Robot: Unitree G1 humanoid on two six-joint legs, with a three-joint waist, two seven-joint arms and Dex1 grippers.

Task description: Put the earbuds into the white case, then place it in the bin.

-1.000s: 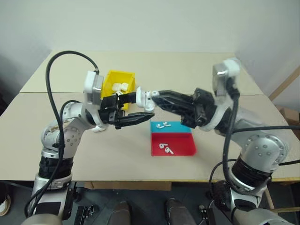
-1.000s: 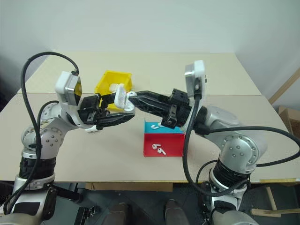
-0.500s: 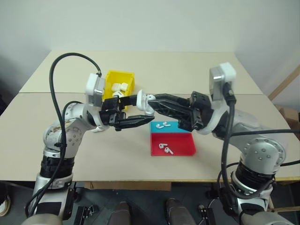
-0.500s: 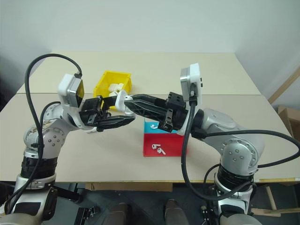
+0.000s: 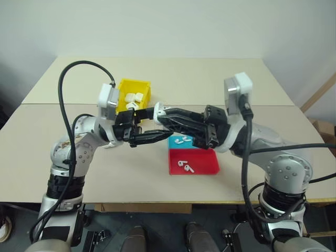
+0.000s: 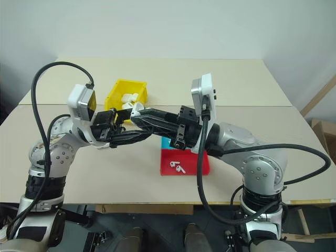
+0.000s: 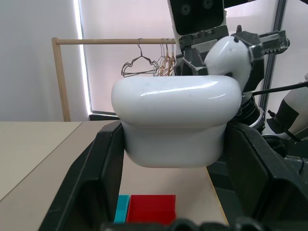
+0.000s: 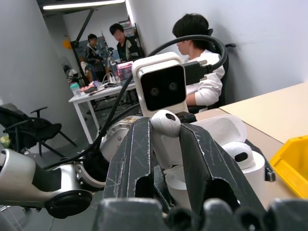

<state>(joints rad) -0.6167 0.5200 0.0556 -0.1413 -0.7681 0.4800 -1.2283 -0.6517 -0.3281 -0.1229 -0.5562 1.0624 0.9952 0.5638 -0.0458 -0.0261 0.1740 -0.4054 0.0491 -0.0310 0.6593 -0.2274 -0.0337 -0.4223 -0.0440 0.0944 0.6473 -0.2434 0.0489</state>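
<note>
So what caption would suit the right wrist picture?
Right fingers pinch an earbud above the open white case, one earbud already seated inside.

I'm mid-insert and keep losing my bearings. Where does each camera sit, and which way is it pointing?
Head pair: on the head, looking forward and down at the table; both arms show, meeting beside the bin.
Left wrist: behind the left claw, looking along its fingers at the white case clamped there, the right claw beyond.
Right wrist: behind the right claw, looking along its fingers at the pinched earbud; left arm's camera housing faces it.
Shared: all show the case.
</note>
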